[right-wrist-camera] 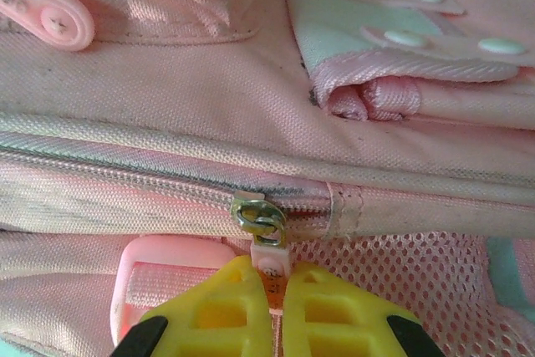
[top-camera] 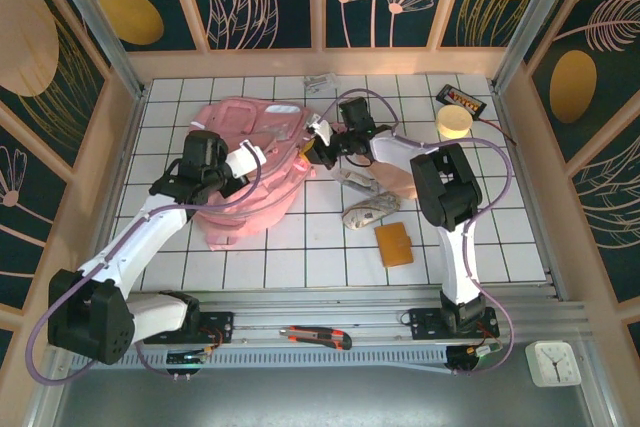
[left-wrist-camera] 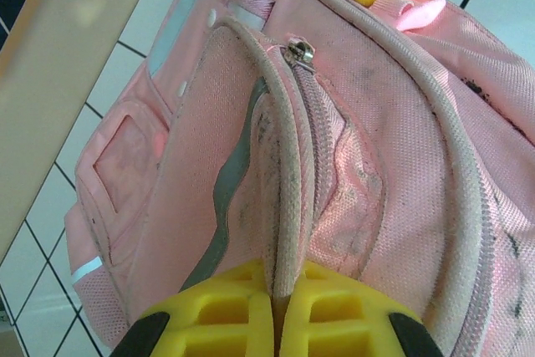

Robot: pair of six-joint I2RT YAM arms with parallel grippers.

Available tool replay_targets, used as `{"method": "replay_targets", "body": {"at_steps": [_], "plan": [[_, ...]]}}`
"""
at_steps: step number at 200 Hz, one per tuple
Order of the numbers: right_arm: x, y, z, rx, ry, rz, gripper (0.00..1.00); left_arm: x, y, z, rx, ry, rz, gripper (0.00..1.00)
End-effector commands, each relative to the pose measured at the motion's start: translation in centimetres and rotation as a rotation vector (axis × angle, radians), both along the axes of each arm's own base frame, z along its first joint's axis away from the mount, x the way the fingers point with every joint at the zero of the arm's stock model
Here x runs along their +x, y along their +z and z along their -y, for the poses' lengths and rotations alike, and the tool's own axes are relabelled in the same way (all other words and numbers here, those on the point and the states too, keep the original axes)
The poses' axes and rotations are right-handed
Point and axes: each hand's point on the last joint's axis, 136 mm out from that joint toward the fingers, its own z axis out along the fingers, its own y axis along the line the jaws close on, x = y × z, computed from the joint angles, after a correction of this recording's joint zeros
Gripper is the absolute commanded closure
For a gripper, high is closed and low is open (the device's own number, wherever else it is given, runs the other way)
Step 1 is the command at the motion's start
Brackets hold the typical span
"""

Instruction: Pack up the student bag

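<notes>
The pink student bag lies on the white grid table, left of centre. My left gripper rests on the bag's near side. Its yellow fingers are shut on the pale piped edge of a front pocket, beside a closed zip. My right gripper is at the bag's right end. In the right wrist view my right gripper is shut on the small pink pull tab that hangs from the metal zip slider. The zip beside the slider looks closed.
Right of the bag lie a grey crumpled pouch, a pale pink pouch and an orange wallet. A yellow roll and a black device sit at the back right. A box cutter lies on the front rail.
</notes>
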Motion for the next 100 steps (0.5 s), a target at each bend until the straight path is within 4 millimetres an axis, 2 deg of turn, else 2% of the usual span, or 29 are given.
{"method": "replay_targets", "body": {"at_steps": [1, 55, 57, 61, 100], "plan": [[-2.5, 2.4, -0.4, -0.026, 0.073, -0.009, 1.0, 1.5, 4.0, 1.4, -0.084, 0.003, 0.134, 1.0], [-4.3, 4.0, 0.3, -0.04, 0.07, -0.026, 1.0, 2.4, 3.6, 2.8, -0.07, 0.013, 0.139, 1.0], [-5.0, 4.1, -0.3, -0.042, 0.088, -0.028, 1.0, 2.5, 3.7, 3.0, -0.073, 0.011, 0.14, 1.0], [-5.3, 4.2, -0.5, -0.045, 0.093, -0.027, 1.0, 2.5, 3.8, 3.1, -0.077, 0.01, 0.139, 1.0], [-6.6, 4.1, -0.1, -0.085, 0.103, -0.062, 1.0, 2.9, 3.9, 4.1, -0.082, 0.022, 0.141, 1.0]]}}
